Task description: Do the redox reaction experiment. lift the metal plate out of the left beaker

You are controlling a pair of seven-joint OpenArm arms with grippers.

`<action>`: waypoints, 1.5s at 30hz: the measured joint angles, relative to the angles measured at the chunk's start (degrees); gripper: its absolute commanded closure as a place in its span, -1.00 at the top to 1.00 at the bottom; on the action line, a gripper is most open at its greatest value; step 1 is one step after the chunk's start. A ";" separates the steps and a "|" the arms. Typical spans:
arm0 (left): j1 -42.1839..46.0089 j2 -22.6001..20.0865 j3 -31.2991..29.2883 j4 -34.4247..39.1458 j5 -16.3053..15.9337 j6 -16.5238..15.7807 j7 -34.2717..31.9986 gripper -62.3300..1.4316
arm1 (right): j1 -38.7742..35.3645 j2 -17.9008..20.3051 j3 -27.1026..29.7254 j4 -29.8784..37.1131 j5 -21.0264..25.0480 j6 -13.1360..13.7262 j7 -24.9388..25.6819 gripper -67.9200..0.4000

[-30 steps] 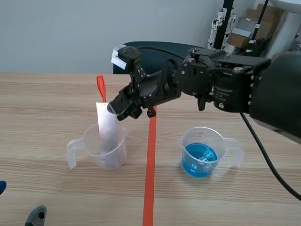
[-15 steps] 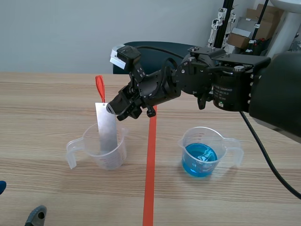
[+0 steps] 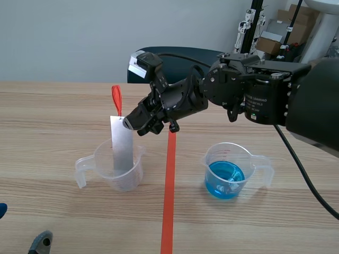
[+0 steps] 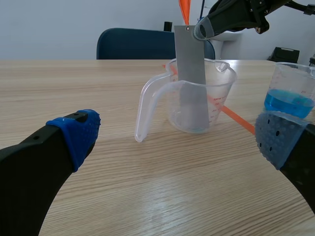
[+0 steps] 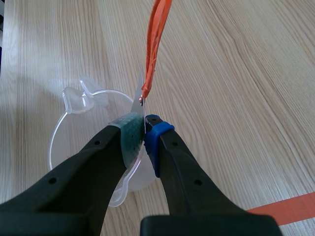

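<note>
The right fingers [image 5: 130,133] clamp the top of the metal plate [image 3: 121,145], its lower end apparently inside the left beaker [image 3: 101,168]; the left fingers [image 4: 74,133] gape, released.

- The metal plate [image 3: 121,145] stands in the clear beaker [image 3: 117,172], whose rim rings its lower half
- The right gripper [image 3: 125,123] clamps the plate's top edge, with the orange loop [image 3: 115,99] upright above
- The beaker of blue liquid [image 3: 229,170] stands well apart across the tape line [image 3: 168,185], with bare table [image 3: 188,177] between

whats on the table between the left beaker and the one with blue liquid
Only the orange-red tape line on bare wood lies between the left beaker and the blue-liquid beaker, as the scene view shows.
</note>
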 measured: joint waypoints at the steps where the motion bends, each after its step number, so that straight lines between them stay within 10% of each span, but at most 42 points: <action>1: 0.00 0.00 0.00 0.00 0.00 0.00 0.00 1.00 | 0.00 0.02 0.00 0.00 0.35 0.33 -0.02 -0.97; 45: 0.00 0.00 0.00 0.00 0.00 0.00 0.00 1.00 | -0.02 1.05 0.00 2.12 1.16 1.42 1.05 -0.97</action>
